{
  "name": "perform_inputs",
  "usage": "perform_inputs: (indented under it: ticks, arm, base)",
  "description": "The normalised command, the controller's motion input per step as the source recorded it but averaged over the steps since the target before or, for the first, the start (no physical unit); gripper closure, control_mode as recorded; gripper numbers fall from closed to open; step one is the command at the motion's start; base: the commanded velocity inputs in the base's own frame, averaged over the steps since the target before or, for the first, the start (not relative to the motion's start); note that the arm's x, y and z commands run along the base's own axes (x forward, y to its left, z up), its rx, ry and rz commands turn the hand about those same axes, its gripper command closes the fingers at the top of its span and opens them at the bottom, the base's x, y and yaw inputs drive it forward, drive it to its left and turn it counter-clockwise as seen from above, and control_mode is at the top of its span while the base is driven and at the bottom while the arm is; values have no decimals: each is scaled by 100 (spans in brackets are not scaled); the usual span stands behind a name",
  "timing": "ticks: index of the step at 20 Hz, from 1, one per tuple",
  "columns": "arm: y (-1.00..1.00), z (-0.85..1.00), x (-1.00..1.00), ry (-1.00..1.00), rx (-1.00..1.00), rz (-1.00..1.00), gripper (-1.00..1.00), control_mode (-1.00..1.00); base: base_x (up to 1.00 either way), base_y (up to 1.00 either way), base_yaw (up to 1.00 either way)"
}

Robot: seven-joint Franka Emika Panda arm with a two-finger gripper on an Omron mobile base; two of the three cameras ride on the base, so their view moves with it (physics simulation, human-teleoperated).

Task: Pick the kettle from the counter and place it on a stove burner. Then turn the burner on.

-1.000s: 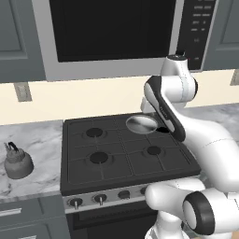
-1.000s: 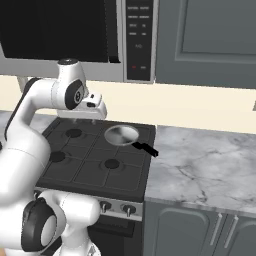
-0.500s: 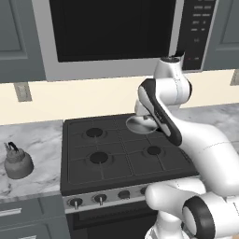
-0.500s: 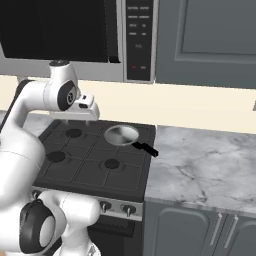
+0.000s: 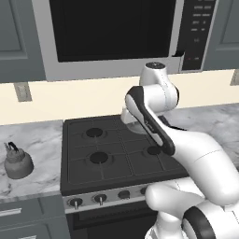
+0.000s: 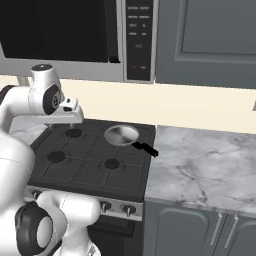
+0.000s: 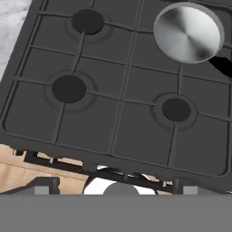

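The small grey kettle with its black arched handle stands upright on the marble counter, left of the stove. My gripper hangs over the front middle of the stove, far right of the kettle. In the hand view its fingertips stand wide apart, open, with nothing between them. That view looks down on black stove burners.
A silver frying pan with a black handle covers the back right burner. Metal knobs line the stove front. A microwave hangs above the stove. More counter stretches to the right.
The arm has swung left, carrying the hand from above the front right toward the middle of the stove. Kettle and pan have not moved.
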Motion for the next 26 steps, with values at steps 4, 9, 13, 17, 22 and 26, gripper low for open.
perform_inputs:
  ticks: [4, 9, 13, 17, 22, 26]
  arm:
    - [51, -12, -11, 0, 0, 12, -100, -100]
    - [62, -12, -5, -3, 0, 12, -100, -100]
    - [68, -11, 0, -2, 0, 13, -100, -100]
    - [68, -8, 0, 0, 0, 13, -100, -100]
    - [64, -9, 0, 0, 0, 13, -100, -100]
    - [65, -8, 0, 0, 0, 13, -100, -100]
  base:
    - [0, 0, 0]
    - [0, 0, 0]
    - [0, 0, 0]
    - [0, 0, 0]
    - [0, 0, 0]
    - [0, 0, 0]
